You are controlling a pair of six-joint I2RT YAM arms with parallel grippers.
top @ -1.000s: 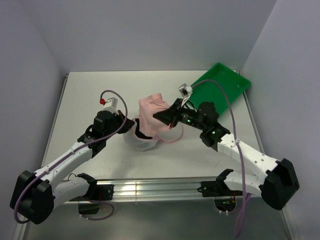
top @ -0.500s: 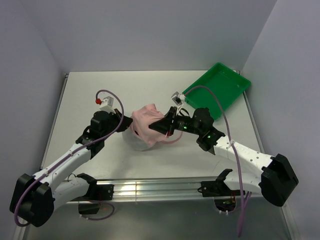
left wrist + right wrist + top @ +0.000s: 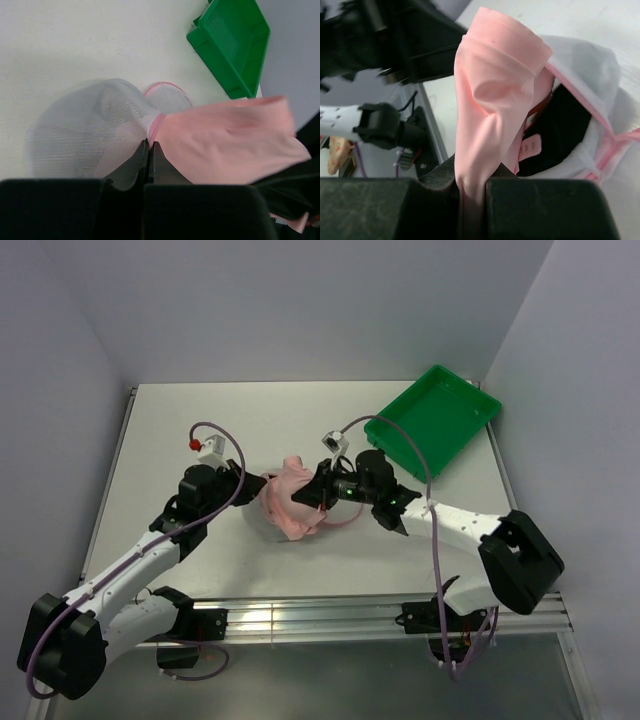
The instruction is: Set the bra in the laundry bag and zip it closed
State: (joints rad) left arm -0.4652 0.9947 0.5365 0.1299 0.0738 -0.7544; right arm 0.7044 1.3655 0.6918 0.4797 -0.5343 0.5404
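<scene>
My left gripper pinches the laundry bag rim; my right gripper clamps the bra. Insertion step: next, push bra down into the opening

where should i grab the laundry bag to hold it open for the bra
Pinch the pink zip rim of the laundry bag, coming from the left, opposite the bra that the right gripper holds. The mesh looks limp and sags; the rim is likely its firmest edge. The left gripper is shut there.
</scene>
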